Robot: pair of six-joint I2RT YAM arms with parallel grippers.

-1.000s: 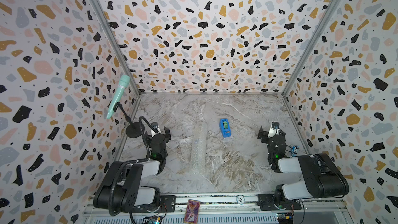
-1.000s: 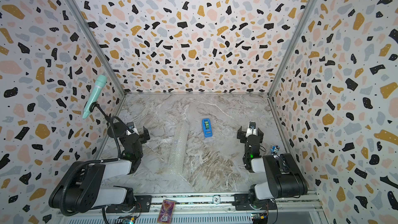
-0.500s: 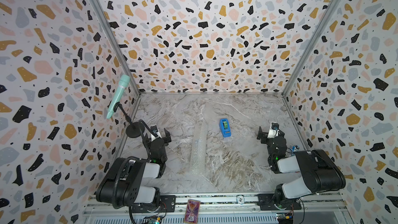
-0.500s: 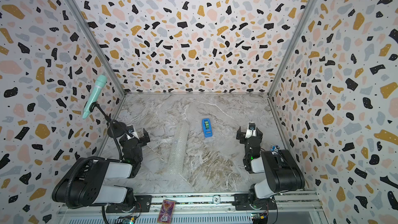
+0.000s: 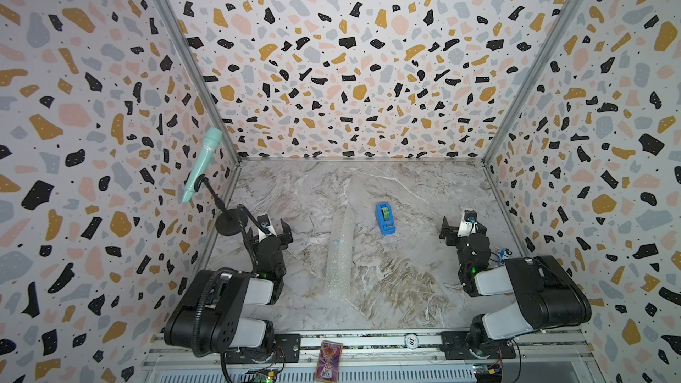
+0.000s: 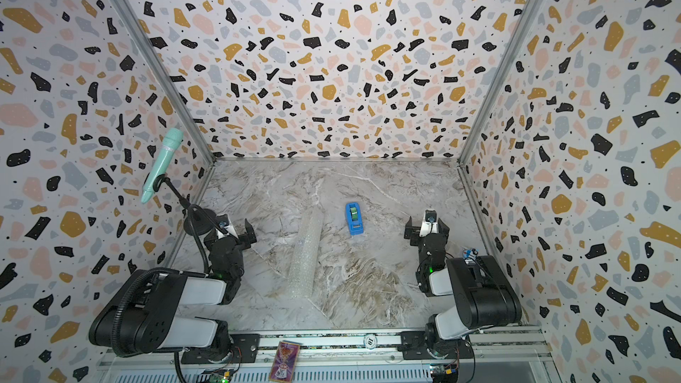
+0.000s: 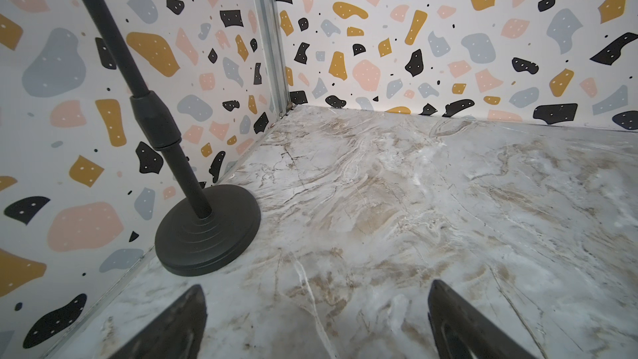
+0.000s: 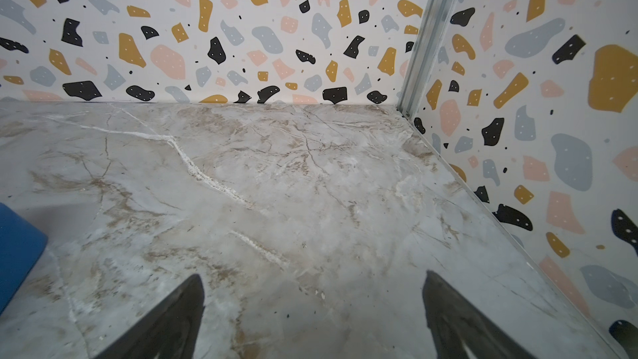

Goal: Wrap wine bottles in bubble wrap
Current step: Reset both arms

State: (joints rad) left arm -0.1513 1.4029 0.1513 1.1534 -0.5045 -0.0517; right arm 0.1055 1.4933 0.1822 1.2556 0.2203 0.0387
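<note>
The bubble wrap [image 5: 339,252] lies on the marble table as a long, glistening rolled tube [image 6: 306,252], running front to back near the middle in both top views. The wine bottle is not visible as such; I cannot tell whether it is inside the roll. My left gripper [image 5: 268,232] rests low at the table's left, well apart from the roll, open and empty [image 7: 316,284]. Over at the right my right gripper [image 5: 462,232] is also open, with only bare table between its fingers [image 8: 312,274]. Neither wrist view shows the roll.
A blue tape dispenser [image 5: 385,219] stands just behind and right of the roll, and its edge shows in the right wrist view [image 8: 17,250]. A mint-green microphone [image 5: 202,163] on a black stand [image 7: 207,233] stands just behind the left gripper. Speckled walls enclose three sides.
The left arm has shifted slightly as it settles near the stand. The right arm has also shifted slightly; the roll and the tape dispenser have not visibly moved. Both grippers stay open.
</note>
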